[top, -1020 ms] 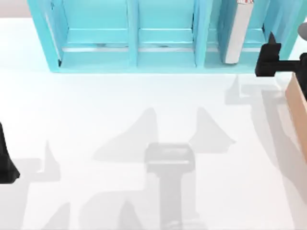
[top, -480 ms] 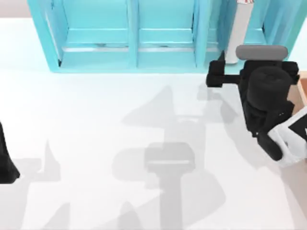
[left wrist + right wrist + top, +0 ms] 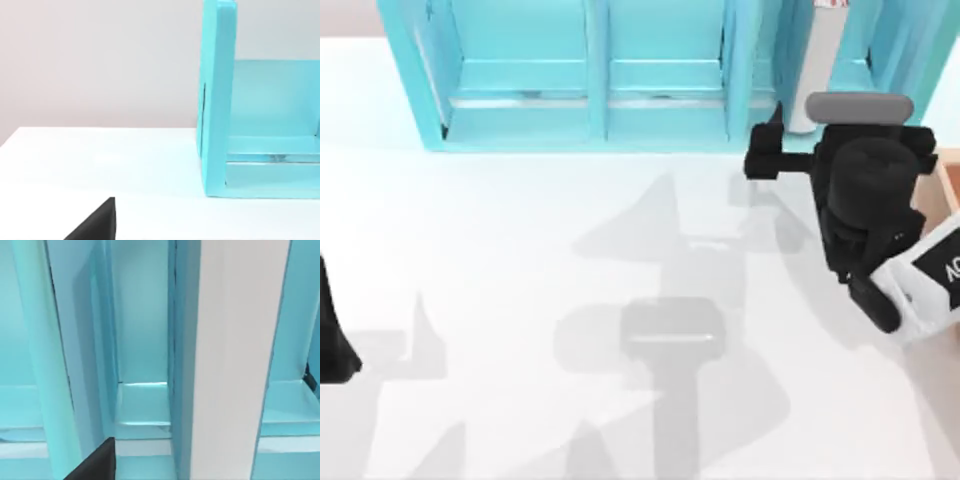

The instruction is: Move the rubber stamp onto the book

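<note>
One book stood upright, white page edges outward, in the shelf unit's rightmost compartment at the table's far edge. The right gripper hovered just before it, grip unclear; left gripper parked at the left edge

White table, bare across the middle and front. Light-blue shelf unit stands on it along the far edge, compartments facing forward. Book upright in the unit's right compartment, white page edges outward.
</note>
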